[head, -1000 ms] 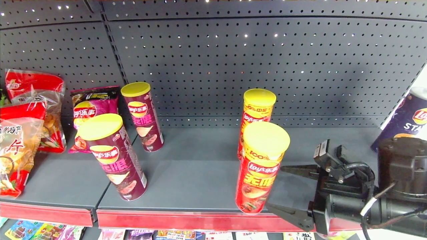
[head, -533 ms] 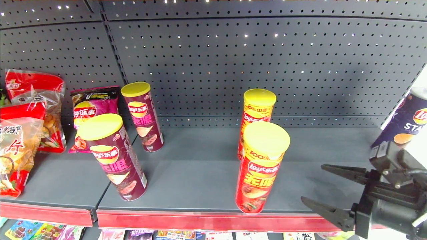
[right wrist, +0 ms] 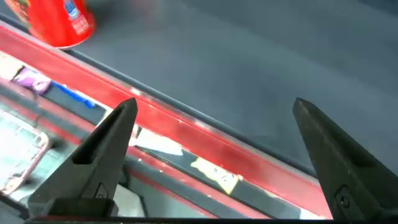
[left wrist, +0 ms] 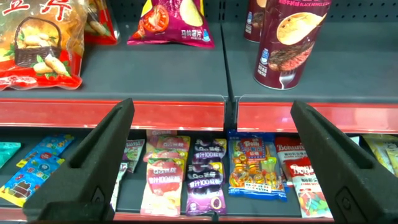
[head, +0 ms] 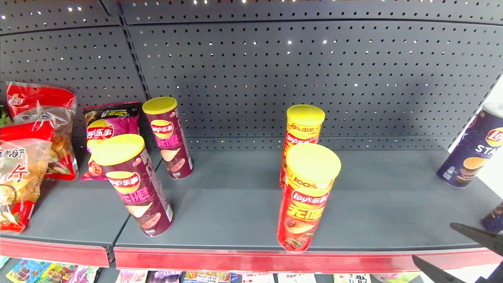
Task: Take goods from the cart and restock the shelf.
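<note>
— So, where do the goods stand?
— Upright on the grey shelf [head: 235, 204]. The front red canister [head: 306, 196] is close to the red edge strip [head: 235, 260], and the rear red canister [head: 302, 125] is just behind it. Well apart on the left are the front maroon canister [head: 131, 184] and the rear maroon canister [head: 168, 137], the latter beside a purple chip bag [head: 108, 129]. A blue canister [head: 471, 147] stands at the far right end.
— And the right gripper [head: 432, 241]?
— It hangs low at the shelf's right front corner, fingers spread wide with nothing between them. It is well apart from the front red canister.
— The left gripper [left wrist: 212, 104]?
— Also spread and empty. It sits in front of the edge strip, below the front maroon canister, facing the candy packs [left wrist: 205, 180] on the lower shelf.
— Anything else up there?
— Snack bags [head: 23, 157] lean at the far left, against the pegboard [head: 275, 78].
</note>
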Robot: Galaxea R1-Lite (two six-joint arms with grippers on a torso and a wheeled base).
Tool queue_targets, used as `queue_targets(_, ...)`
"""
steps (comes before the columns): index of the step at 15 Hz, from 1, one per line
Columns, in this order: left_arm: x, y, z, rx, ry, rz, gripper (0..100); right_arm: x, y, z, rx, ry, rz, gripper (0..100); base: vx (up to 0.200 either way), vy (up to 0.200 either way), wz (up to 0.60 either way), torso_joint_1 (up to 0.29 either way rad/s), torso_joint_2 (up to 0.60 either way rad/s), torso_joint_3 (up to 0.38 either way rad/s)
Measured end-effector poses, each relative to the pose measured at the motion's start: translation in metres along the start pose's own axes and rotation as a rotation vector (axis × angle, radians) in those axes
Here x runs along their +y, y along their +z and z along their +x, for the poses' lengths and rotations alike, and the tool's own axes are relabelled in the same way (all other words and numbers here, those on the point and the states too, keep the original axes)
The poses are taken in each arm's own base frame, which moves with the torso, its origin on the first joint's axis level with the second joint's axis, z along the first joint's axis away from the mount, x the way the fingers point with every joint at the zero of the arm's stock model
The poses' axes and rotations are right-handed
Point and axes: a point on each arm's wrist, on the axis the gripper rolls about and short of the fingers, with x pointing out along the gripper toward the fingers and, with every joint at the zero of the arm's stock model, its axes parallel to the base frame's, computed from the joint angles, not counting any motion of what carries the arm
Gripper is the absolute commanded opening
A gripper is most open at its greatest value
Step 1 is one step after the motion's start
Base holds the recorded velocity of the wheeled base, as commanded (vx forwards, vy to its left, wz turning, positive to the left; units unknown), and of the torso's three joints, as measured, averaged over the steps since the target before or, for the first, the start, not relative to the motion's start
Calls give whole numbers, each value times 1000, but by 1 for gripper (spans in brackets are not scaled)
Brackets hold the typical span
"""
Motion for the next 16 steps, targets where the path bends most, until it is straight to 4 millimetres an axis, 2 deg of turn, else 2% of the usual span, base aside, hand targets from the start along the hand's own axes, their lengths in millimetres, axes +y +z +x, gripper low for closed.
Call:
queue_targets(4, 0, 0, 0, 0, 0, 0, 100, 0, -15, -19, -39, -135, -19, 100, 0, 0, 0, 0, 0, 0)
queue_targets(16, 0, 0, 0, 0, 1, 0, 100, 4, -35, -36, -130, -142, -4, 100, 0, 0, 0, 0, 0, 0)
